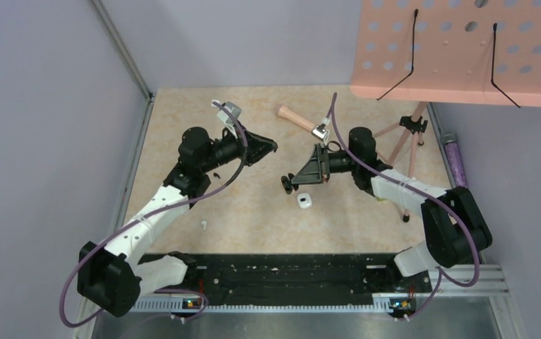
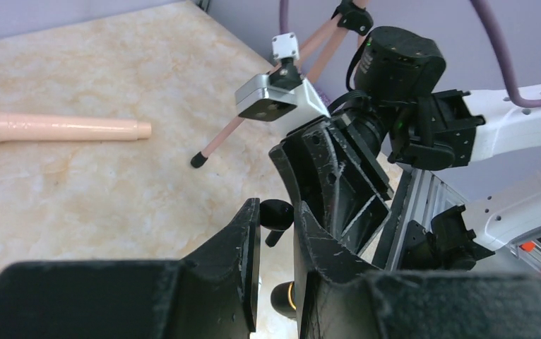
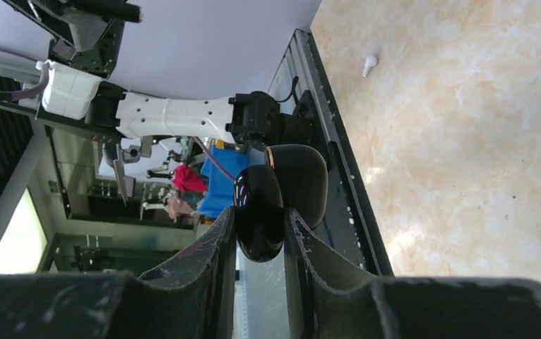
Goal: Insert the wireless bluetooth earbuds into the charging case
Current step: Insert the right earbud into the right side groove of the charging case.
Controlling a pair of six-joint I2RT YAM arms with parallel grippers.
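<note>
My right gripper (image 1: 287, 185) is shut on a glossy black charging case (image 3: 258, 212). The case is open, and its other half with a gold rim (image 3: 297, 182) sticks out past the fingertips. My left gripper (image 1: 273, 146) hovers up and left of the case. It is shut on a small black earbud-shaped piece with a short stem (image 2: 276, 215) at its fingertips. The case shows just below this piece in the left wrist view (image 2: 285, 296). One tiny white earbud (image 1: 203, 224) lies loose on the table near the left arm. It also shows in the right wrist view (image 3: 370, 65).
A small white case (image 1: 304, 200) lies just below my right gripper. A pink rod (image 1: 297, 119) lies at the back. A pink tripod (image 1: 409, 141) and a purple cylinder (image 1: 453, 159) stand at the right. A pink perforated board (image 1: 458, 49) hangs overhead. A small black bit (image 1: 216, 173) lies by the left arm.
</note>
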